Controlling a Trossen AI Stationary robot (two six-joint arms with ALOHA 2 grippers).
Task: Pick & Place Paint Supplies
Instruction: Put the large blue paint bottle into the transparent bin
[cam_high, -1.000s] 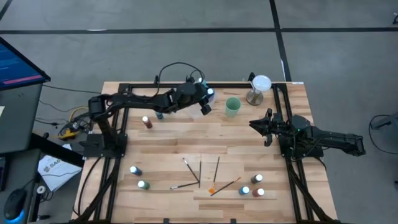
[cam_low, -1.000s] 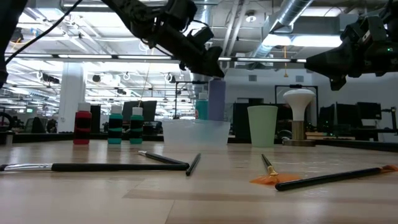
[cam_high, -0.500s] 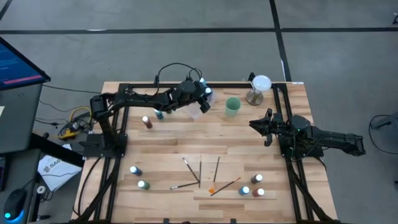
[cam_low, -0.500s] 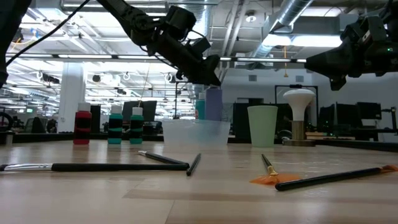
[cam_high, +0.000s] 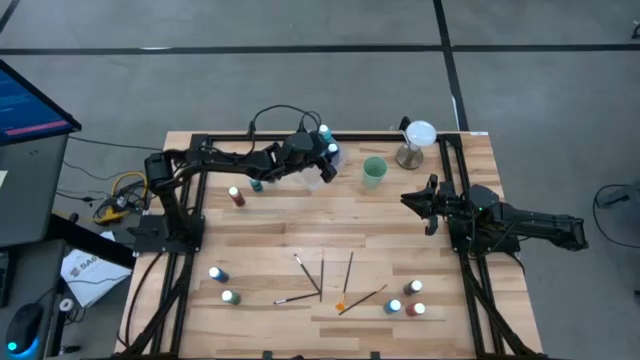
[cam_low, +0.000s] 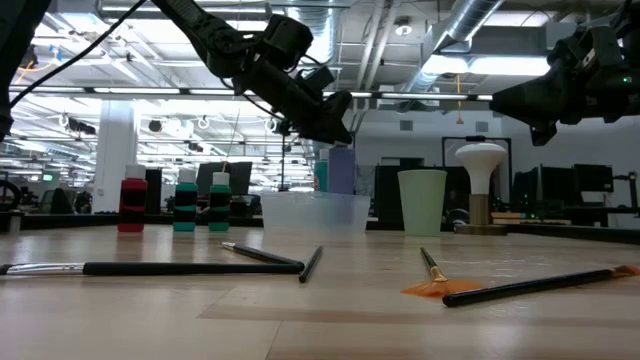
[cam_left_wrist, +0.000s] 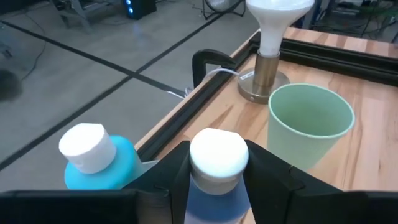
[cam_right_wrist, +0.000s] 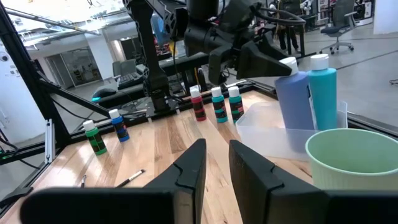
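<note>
Now left end effector (cam_left_wrist: 217, 180) clamped on blue bottle (cam_left_wrist: 216, 186), over clear tray (cam_low: 312, 213), beside teal bottle (cam_left_wrist: 99, 163).

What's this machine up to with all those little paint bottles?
The left claw is shut on a tall blue paint bottle and holds it over the clear tray, beside a teal bottle already in the tray. The right claw waits off to the side. Other bottles and the paintbrushes lie on the table.
</note>
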